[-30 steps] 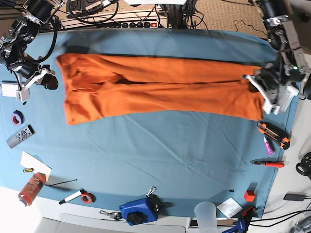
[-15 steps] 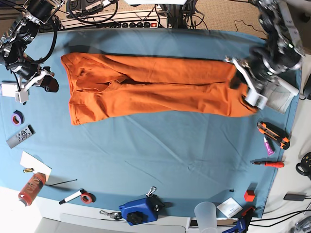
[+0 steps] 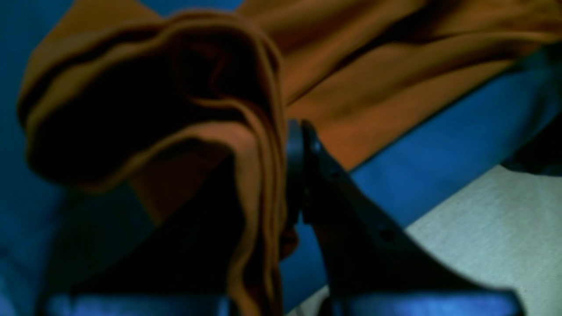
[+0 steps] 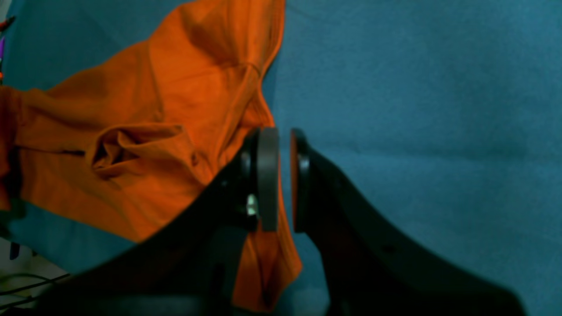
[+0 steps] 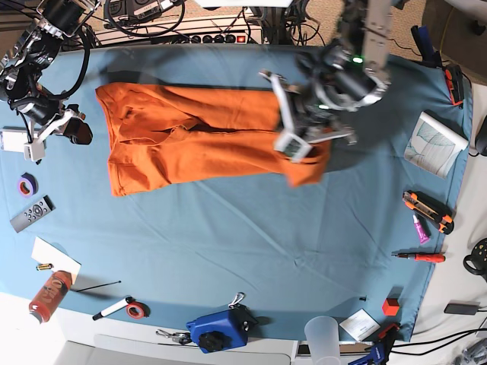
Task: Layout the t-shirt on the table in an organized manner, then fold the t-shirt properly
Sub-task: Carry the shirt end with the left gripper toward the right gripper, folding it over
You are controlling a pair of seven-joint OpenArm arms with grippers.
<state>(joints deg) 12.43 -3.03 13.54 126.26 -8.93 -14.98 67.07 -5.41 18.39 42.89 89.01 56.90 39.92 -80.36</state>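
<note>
The orange t-shirt (image 5: 190, 144) lies as a long band across the far half of the blue table (image 5: 251, 236). My left gripper (image 5: 295, 146) hangs above the table's middle, shut on the shirt's right end, which is lifted and folded back over the rest. Close up, bunched cloth (image 3: 210, 109) drapes over the left gripper (image 3: 285, 131), hiding one of its fingers. My right gripper (image 5: 76, 125) stays by the shirt's left end. Its jaws are nearly together in the right wrist view (image 4: 284, 140), with nothing pinched; the shirt (image 4: 145, 131) lies to their left and underneath.
A remote (image 5: 32, 213) and purple tape (image 5: 27, 183) lie at the left edge. A booklet (image 5: 435, 144), box cutter (image 5: 428, 211) and screwdriver (image 5: 418, 257) lie on the right. Along the near edge stand a blue device (image 5: 219, 329), a cup (image 5: 323, 332) and a red bottle (image 5: 50, 295).
My left gripper has carried the shirt's right end from the table's right side leftward to the middle, folding it over. The booklet is now uncovered. The right arm has barely moved.
</note>
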